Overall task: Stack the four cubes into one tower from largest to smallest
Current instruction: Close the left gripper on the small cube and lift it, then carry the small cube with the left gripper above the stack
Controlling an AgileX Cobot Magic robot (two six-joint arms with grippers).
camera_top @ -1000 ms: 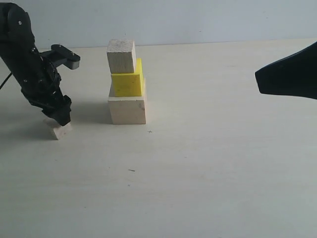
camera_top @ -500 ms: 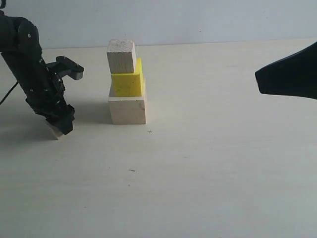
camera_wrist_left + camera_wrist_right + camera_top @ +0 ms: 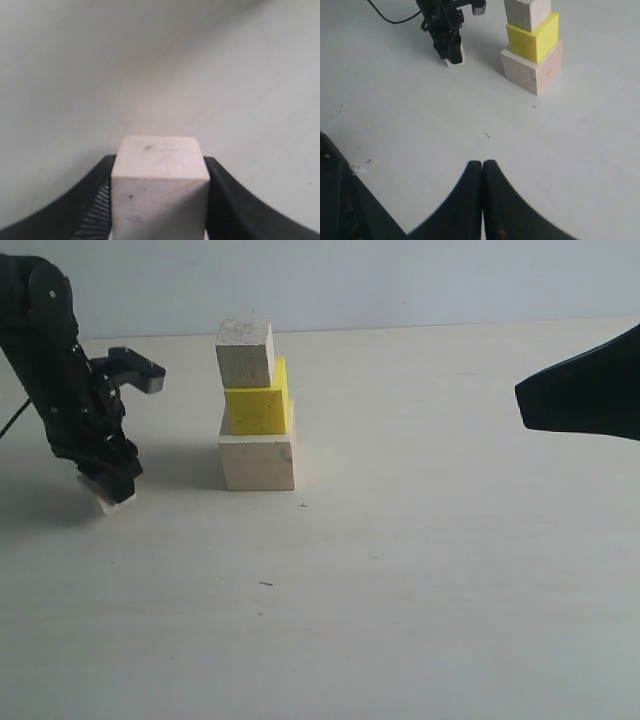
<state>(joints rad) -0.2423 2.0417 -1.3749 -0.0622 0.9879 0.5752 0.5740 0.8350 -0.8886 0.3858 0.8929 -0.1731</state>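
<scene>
A three-cube stack stands on the table: large pale wood cube (image 3: 257, 462) at the bottom, yellow cube (image 3: 257, 409) on it, medium pale wood cube (image 3: 245, 352) on top. To its left, my left gripper (image 3: 112, 490) is shut on the small pale wood cube (image 3: 110, 503), held just above the tabletop. The left wrist view shows that small cube (image 3: 160, 185) clamped between both black fingers. The right wrist view shows the stack (image 3: 532, 42) and the left gripper (image 3: 451, 52) with the small cube (image 3: 455, 59). My right gripper (image 3: 482, 167) is shut and empty, far right.
The pale tabletop (image 3: 420, 570) stretches around the stack. A small dark speck (image 3: 265, 583) and a tiny cross mark (image 3: 303, 505) lie in front of the stack. The right arm (image 3: 585, 395) hovers at the right edge.
My left gripper came down over the small cube, shut on it and has lifted it slightly off the table. The stack and the right arm have not moved.
</scene>
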